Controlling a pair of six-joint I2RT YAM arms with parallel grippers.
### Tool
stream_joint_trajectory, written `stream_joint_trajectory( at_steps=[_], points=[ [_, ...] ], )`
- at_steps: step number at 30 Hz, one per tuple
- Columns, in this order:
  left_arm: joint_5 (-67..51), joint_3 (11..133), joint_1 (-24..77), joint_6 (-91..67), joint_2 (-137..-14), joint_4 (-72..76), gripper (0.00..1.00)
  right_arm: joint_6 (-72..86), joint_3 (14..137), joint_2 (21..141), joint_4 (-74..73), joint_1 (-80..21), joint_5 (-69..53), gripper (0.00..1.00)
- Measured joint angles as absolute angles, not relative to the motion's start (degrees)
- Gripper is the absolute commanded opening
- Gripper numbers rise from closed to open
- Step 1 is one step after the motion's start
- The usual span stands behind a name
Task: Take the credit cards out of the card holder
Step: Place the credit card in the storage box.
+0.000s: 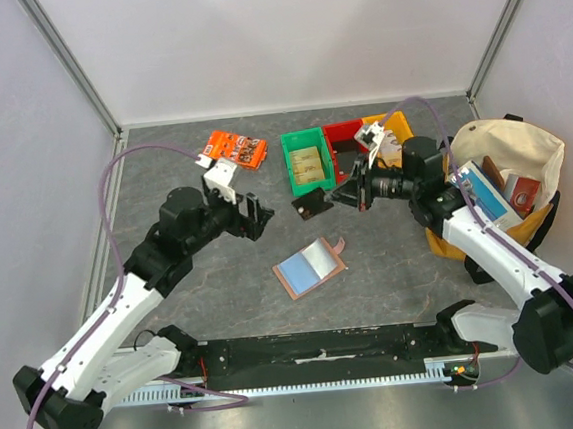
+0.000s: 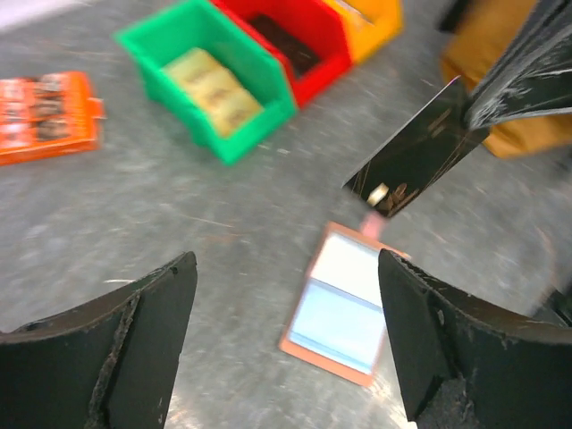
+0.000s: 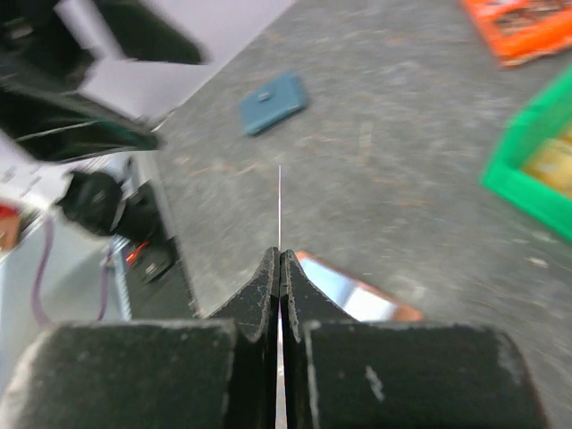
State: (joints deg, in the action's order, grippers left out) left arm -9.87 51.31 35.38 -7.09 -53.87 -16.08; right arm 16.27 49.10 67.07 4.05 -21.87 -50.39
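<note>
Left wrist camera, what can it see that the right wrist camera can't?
Only the left wrist view shows the card as a flat black face, plus the red bin and the yellow bin, all seen beyond the fingertips of the open left gripper. Only the right wrist view shows a small teal-blue pouch, and the right gripper shut on the card, seen edge-on as a thin line. Both show the open card holder, the green bin and the orange packet.

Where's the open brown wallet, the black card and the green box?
Open tan leather card holder (image 1: 309, 266): top view, its light blue lining.
Black credit card (image 2: 413, 159): left wrist view, middle of its face.
Green plastic bin (image 2: 179, 100): left wrist view, its outer side wall.
</note>
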Motion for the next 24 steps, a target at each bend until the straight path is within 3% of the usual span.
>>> stream_joint_trajectory(
  at_steps=[11, 16, 24],
  points=[
    [18.57, 46.06, 28.73, -6.39, -42.24, -13.21, 0.99, 13.91, 68.29, 79.42, -13.45, -14.31, -19.94, 0.0],
    [22.7, 44.88, 23.14, -7.46, -39.57, -13.28, 0.99, 12.38, 75.16, 89.76, -17.06, -13.26, -10.48, 0.0],
    [23.88, 43.75, 20.32, -8.91, -35.77, -13.06, 0.99, 12.14, 82.32, 104.79, -18.48, -12.36, -8.58, 0.0]
  ],
)
